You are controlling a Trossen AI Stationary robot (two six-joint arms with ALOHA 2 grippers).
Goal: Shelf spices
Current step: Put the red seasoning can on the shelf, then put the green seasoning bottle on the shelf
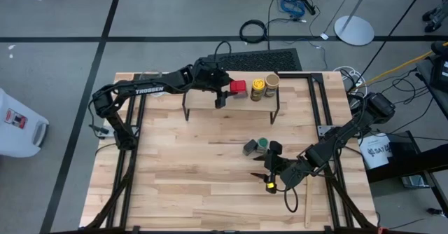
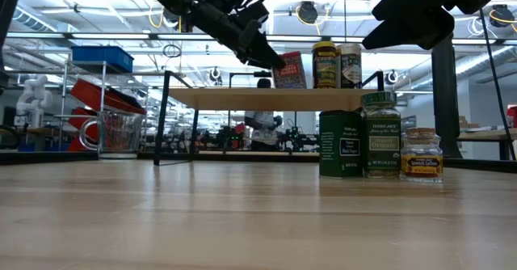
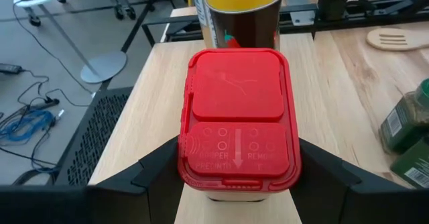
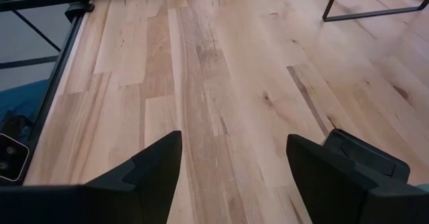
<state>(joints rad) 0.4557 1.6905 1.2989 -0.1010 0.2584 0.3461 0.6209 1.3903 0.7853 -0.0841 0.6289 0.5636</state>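
The red square tin (image 3: 238,120) stands on the shelf's plank (image 1: 210,99), tilted a little in the low view, with my left gripper (image 3: 238,177) shut on it from the shelf's left part. Beside it on the plank stand the yellow jar (image 1: 257,88) and the taller tan jar (image 1: 271,85). On the table in front of the shelf stand the dark tin (image 2: 340,145), the green-lidded jar (image 2: 380,137) and the tiny brown jar (image 2: 422,153). My right gripper (image 4: 234,163) hangs open just near of these three, over bare wood. My left gripper holds the red tin at its lidded top (image 3: 234,163), pinched between the two fingers (image 3: 157,174), one on each side wall. The fingers come slanting down from the table's left, as the low view shows. The tin's base is at the plank; I cannot tell whether it rests there.
The wooden spatula (image 1: 308,199) lies near the table's right near corner, beside my right arm. The plank's left half is bare. Black frame rails (image 1: 318,104) run along the table's sides. Open tabletop (image 1: 189,164) spreads left of the three standing containers.
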